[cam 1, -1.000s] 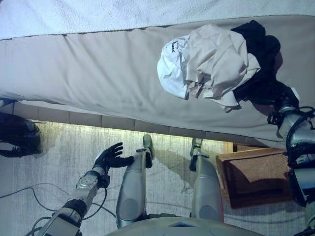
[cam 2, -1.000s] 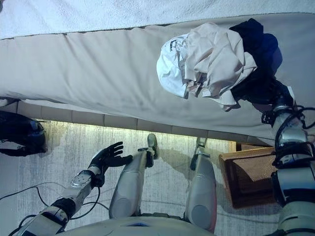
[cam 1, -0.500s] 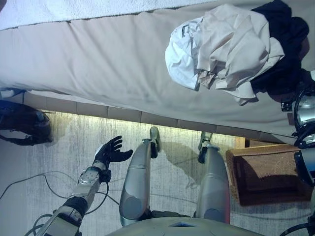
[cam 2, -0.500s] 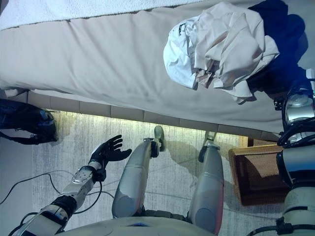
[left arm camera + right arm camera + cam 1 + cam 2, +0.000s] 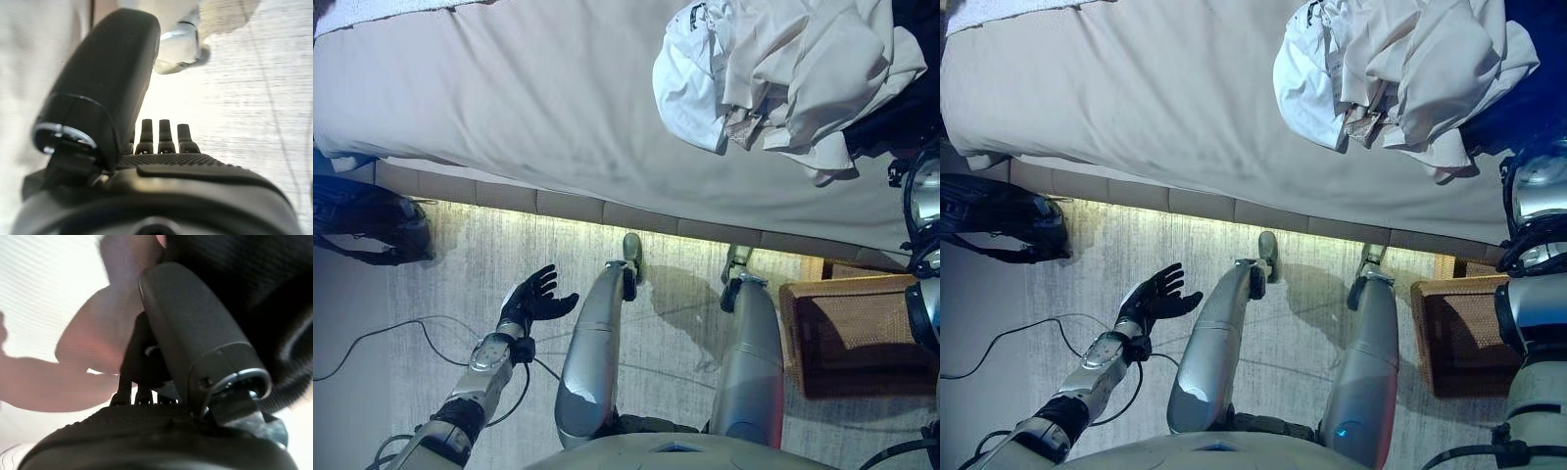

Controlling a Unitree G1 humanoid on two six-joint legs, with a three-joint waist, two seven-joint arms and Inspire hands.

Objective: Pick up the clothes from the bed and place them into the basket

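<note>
A heap of clothes [image 5: 783, 78] is seen on the bed [image 5: 529, 108] toward its right side: a white garment [image 5: 690, 83], a beige one [image 5: 803, 69] over it, and a dark garment [image 5: 1518, 98] at the right edge. The right hand [image 5: 195, 347] is pressed against the dark garment; whether its fingers are clamped on it cannot be told. A wicker basket [image 5: 852, 328] stands on the floor below. The left hand [image 5: 533, 302] is held over the carpet [image 5: 460, 274], fingers [image 5: 161, 134] spread apart and empty. A dark bag [image 5: 372, 220] lies on the floor at the left.
</note>
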